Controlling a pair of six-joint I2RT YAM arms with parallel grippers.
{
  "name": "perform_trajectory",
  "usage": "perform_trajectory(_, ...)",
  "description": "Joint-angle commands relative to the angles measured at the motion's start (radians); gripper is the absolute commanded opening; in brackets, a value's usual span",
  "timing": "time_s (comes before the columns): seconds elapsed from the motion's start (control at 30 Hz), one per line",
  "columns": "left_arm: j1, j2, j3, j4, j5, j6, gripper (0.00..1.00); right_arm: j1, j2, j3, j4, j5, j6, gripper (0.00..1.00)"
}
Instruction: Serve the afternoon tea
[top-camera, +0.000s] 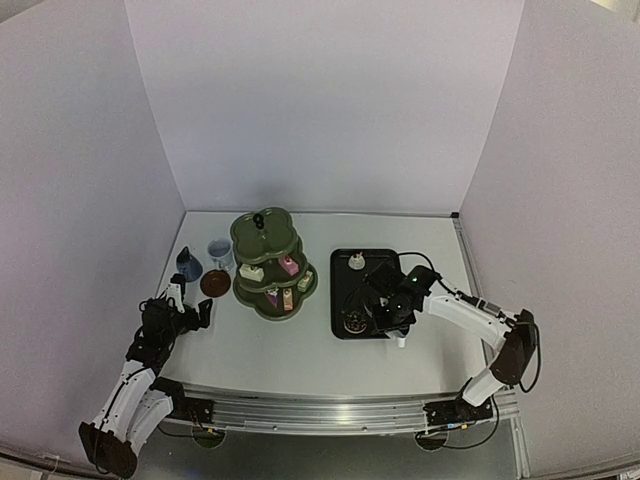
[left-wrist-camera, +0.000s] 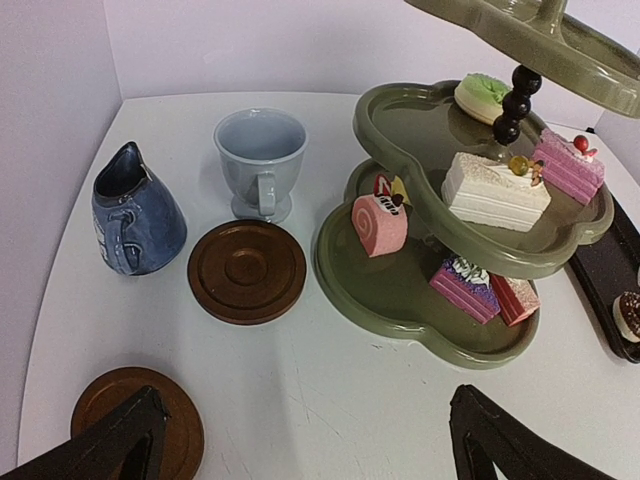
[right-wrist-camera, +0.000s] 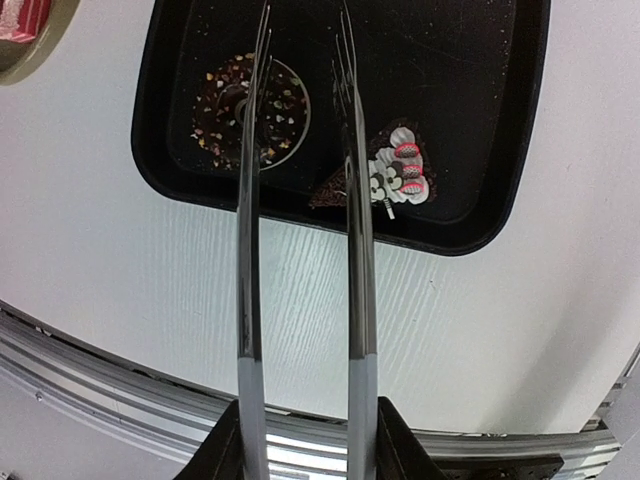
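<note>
At the far left the left gripper (left-wrist-camera: 305, 420) hangs wide open over the table (left-wrist-camera: 330, 385), one finger above a brown saucer (left-wrist-camera: 118, 405). Beyond it the blue jug (left-wrist-camera: 135, 212) sits tilted. Next to it the pale cup (left-wrist-camera: 260, 158) stands upright, a second saucer (left-wrist-camera: 247, 271) just in front. The green three-tier stand (left-wrist-camera: 400, 310) carries little cakes (left-wrist-camera: 494, 190) on its lower tiers. Further right, the right gripper (top-camera: 390, 312) is clenched on tongs (right-wrist-camera: 247, 250). Their parted tips reach over the black tray (right-wrist-camera: 470, 100), which holds a chocolate ring (right-wrist-camera: 225, 110) and a decorated chocolate wedge (right-wrist-camera: 395, 175).
</note>
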Motion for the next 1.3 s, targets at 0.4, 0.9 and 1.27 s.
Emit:
perform_trajectory(0.4, 0.007, 0.002, -0.013, 0.038, 0.019, 0.007, 0.99, 0.024, 0.069, 0.026, -0.045, -0.043, -0.042, 0.37)
perform_trajectory(0.9, 0.007, 0.008, -0.015, 0.042, 0.021, 0.006, 0.99, 0.028, 0.063, 0.119, -0.181, -0.052, -0.089, 0.37)
perform_trajectory(1.27, 0.007, 0.008, -0.015, 0.045, 0.020, 0.006, 0.99, 0.028, 0.063, 0.165, -0.224, -0.060, -0.096, 0.37)
